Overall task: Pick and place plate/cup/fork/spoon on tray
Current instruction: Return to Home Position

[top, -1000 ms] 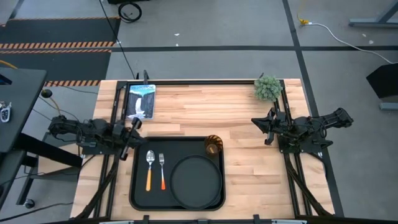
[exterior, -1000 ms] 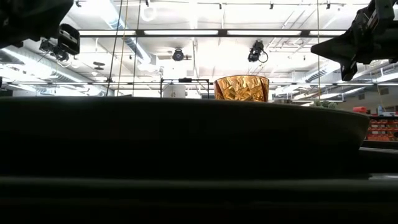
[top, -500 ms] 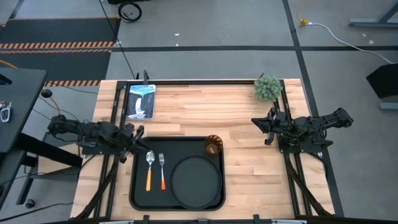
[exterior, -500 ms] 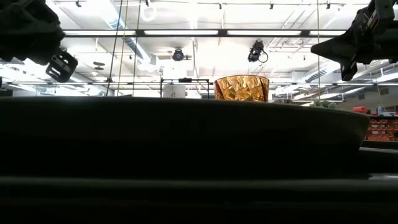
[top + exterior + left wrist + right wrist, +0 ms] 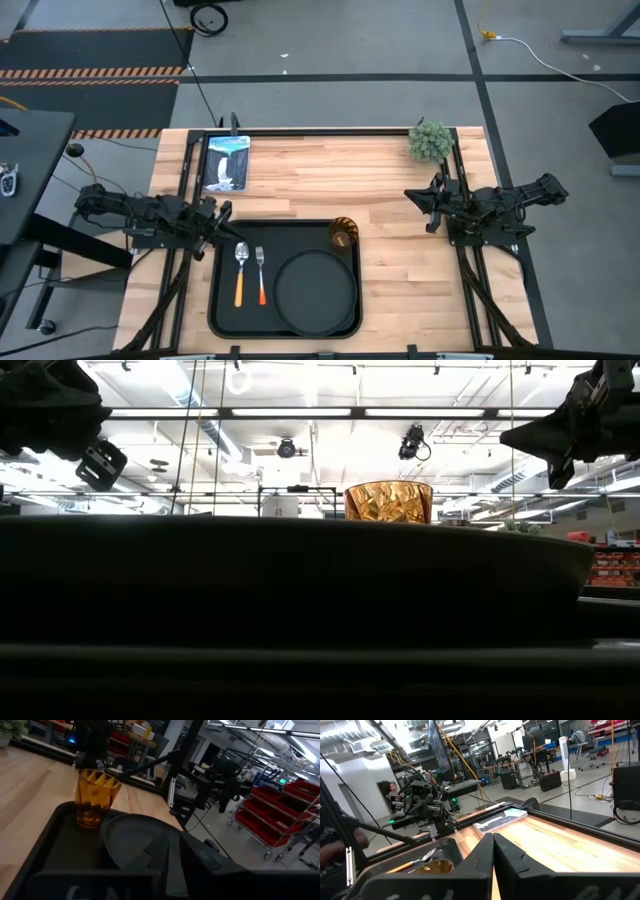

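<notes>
Moving in toward the tray's [image 5: 218,290] back-left corner over the last second, left pincer [image 5: 222,216] now closed and holding nothing, parking beside the counter's [image 5: 400,200] left rail. Looking done here: spoon [image 5: 240,270], fork [image 5: 261,272], plate [image 5: 316,290] and cup [image 5: 343,234] all sitting on the tray. Right pincer [image 5: 432,208] idling closed near the plant [image 5: 430,141], probably just needing both arms homing next.

One camera looks straight down on the whole table. One sits low in front of the tray [image 5: 300,590]. Both wrist cameras see the cup [image 5: 95,797].
</notes>
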